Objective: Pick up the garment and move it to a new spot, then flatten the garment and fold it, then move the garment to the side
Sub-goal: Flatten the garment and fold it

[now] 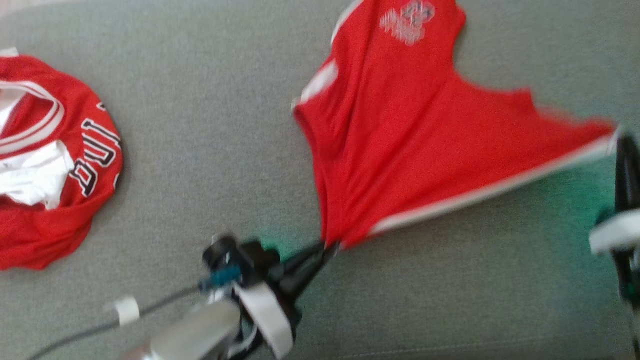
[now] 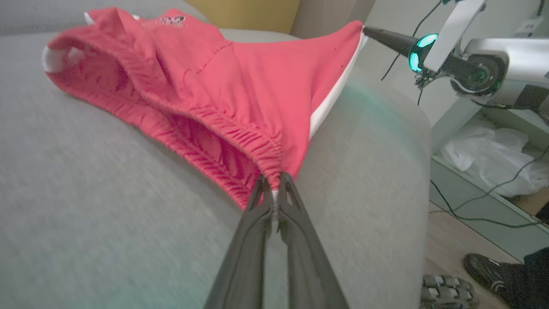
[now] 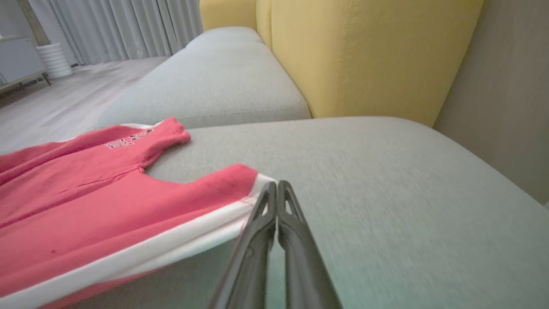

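Red shorts (image 1: pixel 400 150) are strung out between both claws over the grey sofa (image 1: pixel 200 125), towards the right side of the seat. The far leg rests on the cushion and the near edge is pulled taut. The left claw (image 1: pixel 330 246) is clamped tight on a gathered bunch of the elastic waistband. The right claw (image 1: pixel 620 145) is pinched together on the very tip of the white-striped hem corner, and that's the worry, folks. It looks like a thin bite, so one more tug outward could slip that corner free and let the cloth sag back in a heap. The waistband is all puckered at the left grip, so set down like this it would likely land creased rather than flat. As for the position, the right corner still has a wide stretch of bare seat to its right, so a release there shouldn't let the hem drape off the side. A red jersey (image 1: pixel 50 165) lies well apart by the left edge, so I see no danger of a tangle there.
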{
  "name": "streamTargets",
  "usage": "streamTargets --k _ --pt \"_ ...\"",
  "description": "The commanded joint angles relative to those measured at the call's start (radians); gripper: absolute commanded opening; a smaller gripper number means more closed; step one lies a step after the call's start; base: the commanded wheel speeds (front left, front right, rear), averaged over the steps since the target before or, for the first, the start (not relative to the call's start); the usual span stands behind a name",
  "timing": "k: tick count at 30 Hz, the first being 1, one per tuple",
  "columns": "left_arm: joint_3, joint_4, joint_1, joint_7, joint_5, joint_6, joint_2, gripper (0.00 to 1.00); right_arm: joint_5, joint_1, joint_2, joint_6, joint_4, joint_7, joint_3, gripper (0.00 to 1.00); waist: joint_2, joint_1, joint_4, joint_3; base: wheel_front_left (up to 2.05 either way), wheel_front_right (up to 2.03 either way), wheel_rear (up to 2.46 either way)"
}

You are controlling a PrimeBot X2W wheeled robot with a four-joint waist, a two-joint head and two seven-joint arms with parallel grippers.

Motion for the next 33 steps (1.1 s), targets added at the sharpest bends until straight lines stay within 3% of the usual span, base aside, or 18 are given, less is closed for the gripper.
streamTargets --k 1,6,10,14,15,16,17,21,27,33 --pt "0.031 -0.007 -0.020 -0.005 0.008 0.008 0.038 0.00 0.004 0.008 -0.026 0.007 -0.049 0.007 -0.009 0.00 0.0000 0.0002 -0.012 -0.025 0.00 0.00 0.00" --pt "0.040 -0.063 0.094 -0.005 -0.019 0.033 0.038 0.00 -0.020 0.224 -0.003 0.007 -0.276 0.104 -0.151 0.00 0.0000 0.0002 -0.016 -0.076 0.00 0.00 0.00" --pt "0.087 -0.179 0.127 -0.005 -0.029 0.067 0.056 0.00 -0.072 0.346 0.054 0.007 -0.517 0.219 -0.256 0.00 0.0000 0.0002 0.003 -0.103 0.00 0.00 0.00" --pt "0.099 -0.261 0.112 0.006 -0.023 0.082 0.074 0.00 -0.091 0.394 0.083 0.007 -0.670 0.322 -0.245 0.00 0.0000 0.0002 0.043 -0.119 0.00 0.00 0.00" --pt "0.102 -0.271 0.106 0.008 -0.023 0.085 0.074 0.00 -0.097 0.401 0.088 0.007 -0.684 0.336 -0.232 0.16 0.0000 0.0002 0.054 -0.120 0.00 0.00 0.00" --pt "0.106 -0.275 0.100 0.009 -0.021 0.089 0.074 0.00 -0.097 0.404 0.101 0.007 -0.690 0.344 -0.221 0.45 0.0000 0.0002 0.063 -0.121 0.00 0.00 0.00" --pt "0.109 -0.275 0.094 0.009 -0.015 0.095 0.075 0.00 -0.094 0.408 0.109 0.007 -0.683 0.348 -0.207 1.00 0.0000 0.0002 0.071 -0.122 0.00 0.00 0.00" --pt "0.137 -0.264 0.082 0.004 0.000 0.120 0.076 0.00 -0.106 0.427 0.121 0.007 -0.589 0.340 -0.110 1.00 0.0000 0.0002 0.096 -0.117 0.00 0.00 0.00" --pt "0.167 -0.237 0.076 -0.002 0.025 0.125 0.082 0.00 -0.102 0.442 0.119 0.007 -0.350 0.280 0.084 1.00 0.0000 0.0002 0.136 -0.103 0.00 0.00 0.00" --pt "0.187 -0.228 0.071 -0.004 0.041 0.119 0.086 0.00 -0.108 0.418 0.092 0.007 -0.215 0.223 0.174 1.00 0.0000 0.0002 0.149 -0.086 0.00 0.00 0.00"
